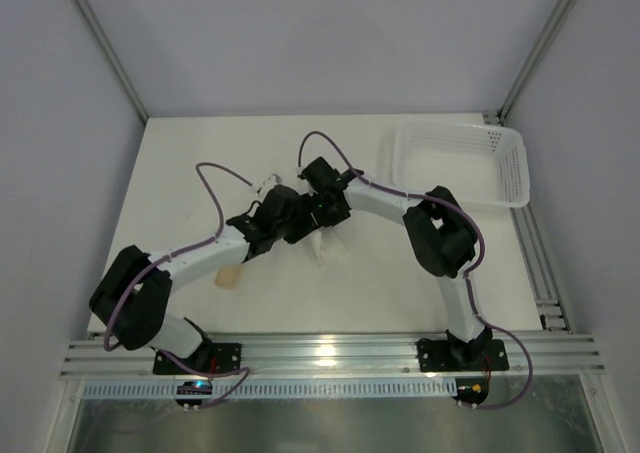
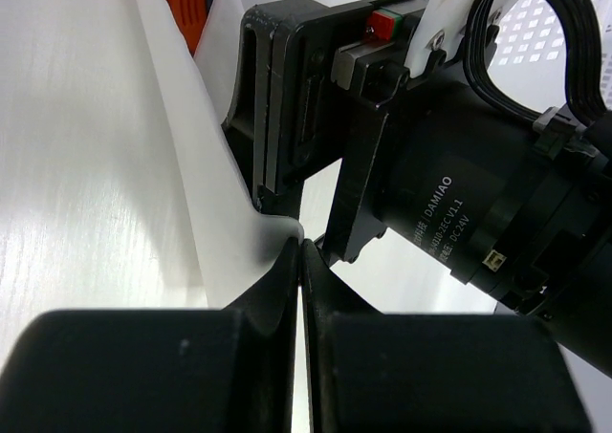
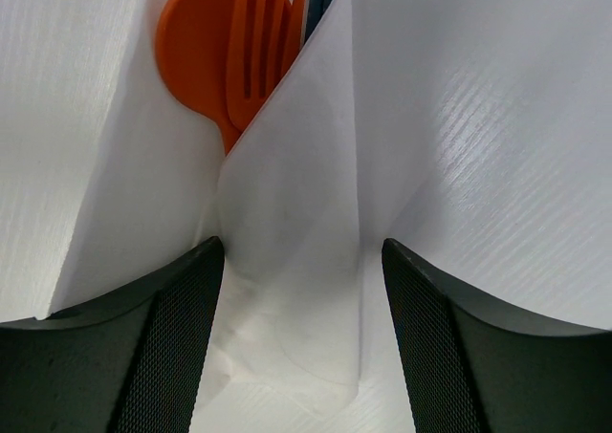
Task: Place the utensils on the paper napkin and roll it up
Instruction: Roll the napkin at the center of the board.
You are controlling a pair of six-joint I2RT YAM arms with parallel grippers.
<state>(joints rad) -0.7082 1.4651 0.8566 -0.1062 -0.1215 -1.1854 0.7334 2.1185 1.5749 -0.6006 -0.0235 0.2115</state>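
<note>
The paper napkin (image 3: 296, 223) lies folded over the utensils; in the top view it (image 1: 328, 251) shows just below the two grippers. An orange spoon (image 3: 196, 46), an orange fork (image 3: 260, 41) and a dark stick (image 3: 321, 1) poke out of its far end. My right gripper (image 3: 301, 261) is open, with its fingers on either side of the folded napkin. My left gripper (image 2: 301, 244) is shut, its tips pinching a raised edge of the napkin (image 2: 206, 165). The fork's orange tines show at the top of the left wrist view. Both grippers meet mid-table (image 1: 305, 221).
A white perforated basket (image 1: 462, 161) stands at the back right. A short beige piece (image 1: 230, 277) lies near the left arm. The right gripper's black body (image 2: 316, 98) is very close in front of my left gripper.
</note>
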